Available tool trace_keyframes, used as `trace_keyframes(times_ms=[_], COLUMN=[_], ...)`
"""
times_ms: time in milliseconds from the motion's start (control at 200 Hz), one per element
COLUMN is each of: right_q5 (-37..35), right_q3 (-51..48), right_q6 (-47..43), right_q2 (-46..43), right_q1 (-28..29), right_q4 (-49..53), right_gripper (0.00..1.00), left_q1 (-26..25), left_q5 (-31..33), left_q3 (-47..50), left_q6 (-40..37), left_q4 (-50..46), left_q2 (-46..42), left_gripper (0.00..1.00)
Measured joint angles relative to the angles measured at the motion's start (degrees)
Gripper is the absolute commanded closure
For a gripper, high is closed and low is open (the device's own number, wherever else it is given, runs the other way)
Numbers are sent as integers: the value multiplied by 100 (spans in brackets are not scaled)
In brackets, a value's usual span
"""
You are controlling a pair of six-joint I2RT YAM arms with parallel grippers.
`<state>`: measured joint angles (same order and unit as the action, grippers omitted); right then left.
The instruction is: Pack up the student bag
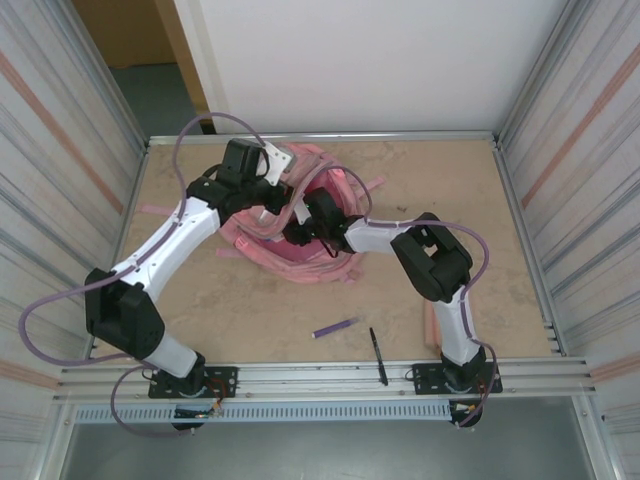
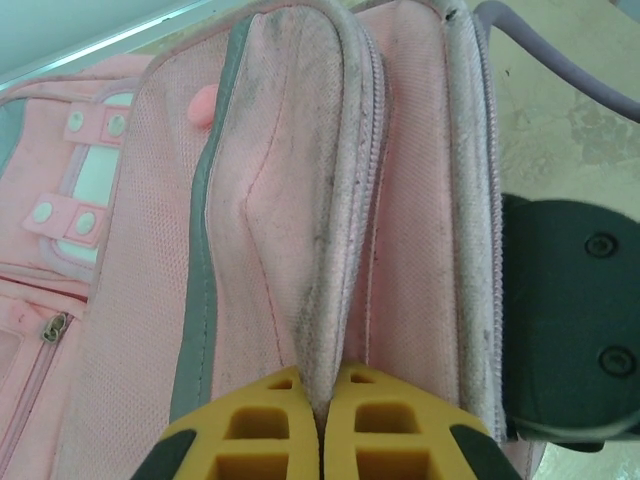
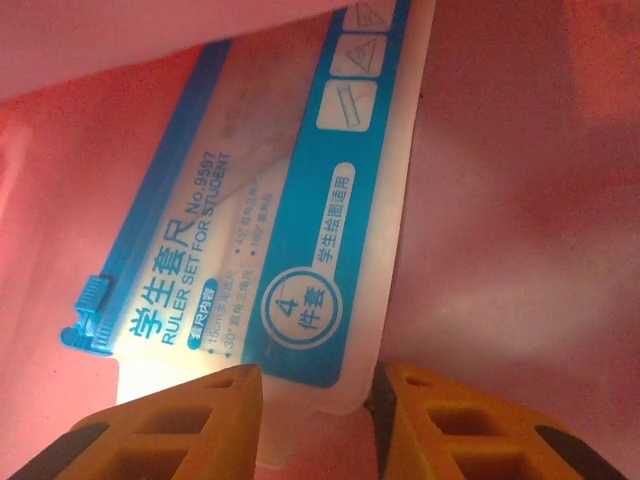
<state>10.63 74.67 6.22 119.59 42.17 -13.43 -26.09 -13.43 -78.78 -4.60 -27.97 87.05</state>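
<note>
Student bag (image 1: 300, 262): large pink backpack lying at the back-middle of the counter (image 1: 250, 310), with both arms reaching onto it; straps trail out to its left and right.
Bag, left wrist view: the front pockets stand on edge as parallel folds with zips along their rims; a pale patch (image 2: 85, 195) crossed by studded pink tabs lies at far left, and a zip pull (image 2: 55, 328) sits below it.
Left pincer (image 2: 320, 400): yellow fingers pressed together, pinching the rim of one pocket fold of the bag between them and holding that fold up.
Right pincer (image 3: 318, 378): inside the bag, pink lining all around it; fingers part-way closed, with the lower corner of the ruler set packet between them but not yet gripped.
Ruler set packet (image 3: 290, 220): flat translucent pouch with blue bands and a blue slider at its left edge, printed "RULER SET FOR STUDENT"; it leans up and away from the fingers against the lining.
Purple marker (image 1: 335, 327): lying on the near counter, well apart from the bag.
Black pen (image 1: 378, 355): just right of the marker, close to the near rail.
Slim pink item (image 1: 430, 322): on the counter beside the right arm's base, partly hidden by the arm.
</note>
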Motion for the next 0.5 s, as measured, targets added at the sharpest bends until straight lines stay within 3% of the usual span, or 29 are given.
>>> trace_keyframes(times_ms=[501], right_q5=[586], right_q3=[-2437], right_q6=[1180], right_q2=[-2542], right_q1=[-179], right_q4=[-885], right_gripper=[59], left_q1=[-55], left_q5=[-81], left_q3=[378], left_q6=[138], left_q4=[286], left_q2=[76], left_gripper=[100])
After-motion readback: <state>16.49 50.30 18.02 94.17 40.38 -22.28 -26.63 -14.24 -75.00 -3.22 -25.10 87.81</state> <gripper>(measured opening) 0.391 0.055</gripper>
